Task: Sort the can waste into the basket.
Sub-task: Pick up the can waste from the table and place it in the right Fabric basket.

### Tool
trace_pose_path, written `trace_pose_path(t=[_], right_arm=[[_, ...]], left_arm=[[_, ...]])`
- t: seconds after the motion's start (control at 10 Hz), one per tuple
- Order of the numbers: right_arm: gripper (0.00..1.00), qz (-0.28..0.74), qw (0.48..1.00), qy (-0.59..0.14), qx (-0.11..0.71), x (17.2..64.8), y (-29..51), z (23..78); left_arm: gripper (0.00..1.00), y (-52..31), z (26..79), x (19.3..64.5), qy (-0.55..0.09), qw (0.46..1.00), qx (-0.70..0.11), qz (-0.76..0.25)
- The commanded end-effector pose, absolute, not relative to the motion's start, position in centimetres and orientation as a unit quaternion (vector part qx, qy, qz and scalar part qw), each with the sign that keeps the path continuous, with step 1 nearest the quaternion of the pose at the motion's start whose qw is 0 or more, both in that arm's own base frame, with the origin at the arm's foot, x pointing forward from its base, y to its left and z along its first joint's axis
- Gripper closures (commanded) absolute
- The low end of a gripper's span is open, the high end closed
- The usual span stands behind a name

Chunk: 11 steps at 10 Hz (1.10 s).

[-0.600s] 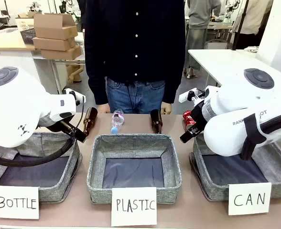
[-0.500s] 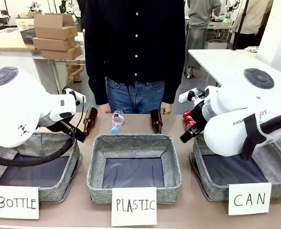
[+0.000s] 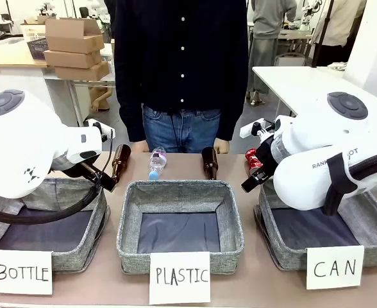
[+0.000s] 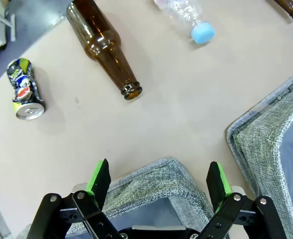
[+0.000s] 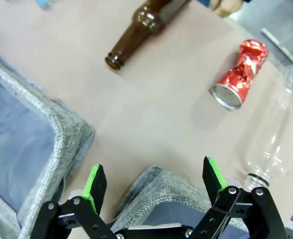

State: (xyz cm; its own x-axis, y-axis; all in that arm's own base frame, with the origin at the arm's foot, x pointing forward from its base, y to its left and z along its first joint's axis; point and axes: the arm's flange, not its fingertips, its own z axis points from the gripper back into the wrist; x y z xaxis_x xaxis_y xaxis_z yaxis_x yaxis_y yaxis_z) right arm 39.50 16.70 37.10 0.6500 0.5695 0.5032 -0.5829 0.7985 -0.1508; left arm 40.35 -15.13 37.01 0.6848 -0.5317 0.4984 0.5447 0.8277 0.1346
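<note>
Crumpled red can [image 5: 238, 74], silver end toward lens, lying on smooth beige desk [image 5: 151, 109] beside clear ribbed plastic bottle [image 5: 273, 134], just outside grey woven-fabric CAN basket [image 3: 270, 239]. In left wrist view: dented dark blue can [image 4: 24, 89] on its side near glossy brown glass bottle [image 4: 104, 50]. Left pincer [image 4: 158, 172] released, empty, over corner of another woven basket [image 4: 151, 184]. Right pincer [image 5: 153, 169] spread wide, grasping nothing.

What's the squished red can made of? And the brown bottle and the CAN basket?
The red can looks like thin metal: shiny, crumpled, with a silver end. The brown bottle is probably glass: glossy, see-through brown. The CAN basket seems to be woven grey fabric, rough and matte, with a smoother dark lining.
</note>
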Motion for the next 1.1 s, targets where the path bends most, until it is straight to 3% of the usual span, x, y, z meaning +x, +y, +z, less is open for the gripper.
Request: trace_pose_path(t=[0.0, 0.5, 0.6, 0.8, 1.0], right_arm=[[0.0, 0.317, 0.908, -0.273, 0.012, 39.5, 16.7, 37.1], [0.0, 0.317, 0.908, -0.273, 0.012, 39.5, 16.7, 37.1], [0.0, 0.306, 0.905, -0.295, 0.003, 38.4, 15.7, 41.4], [0.0, 0.262, 0.924, -0.279, 0.012, 33.6, 12.9, 48.6], [0.0, 0.307, 0.92, -0.227, 0.082, 27.1, 8.7, 50.5]], left_arm=[[0.0, -15.1, 37.0, 40.3, -0.268, 0.918, -0.012, -0.293], [0.0, -15.1, 37.0, 40.4, -0.268, 0.918, -0.012, -0.293], [0.0, -15.2, 41.8, 38.4, -0.278, 0.901, 0.0, -0.332], [0.0, -13.4, 49.7, 32.0, -0.283, 0.918, -0.022, -0.276], [0.0, -10.7, 50.8, 24.2, -0.248, 0.921, -0.021, -0.301]])
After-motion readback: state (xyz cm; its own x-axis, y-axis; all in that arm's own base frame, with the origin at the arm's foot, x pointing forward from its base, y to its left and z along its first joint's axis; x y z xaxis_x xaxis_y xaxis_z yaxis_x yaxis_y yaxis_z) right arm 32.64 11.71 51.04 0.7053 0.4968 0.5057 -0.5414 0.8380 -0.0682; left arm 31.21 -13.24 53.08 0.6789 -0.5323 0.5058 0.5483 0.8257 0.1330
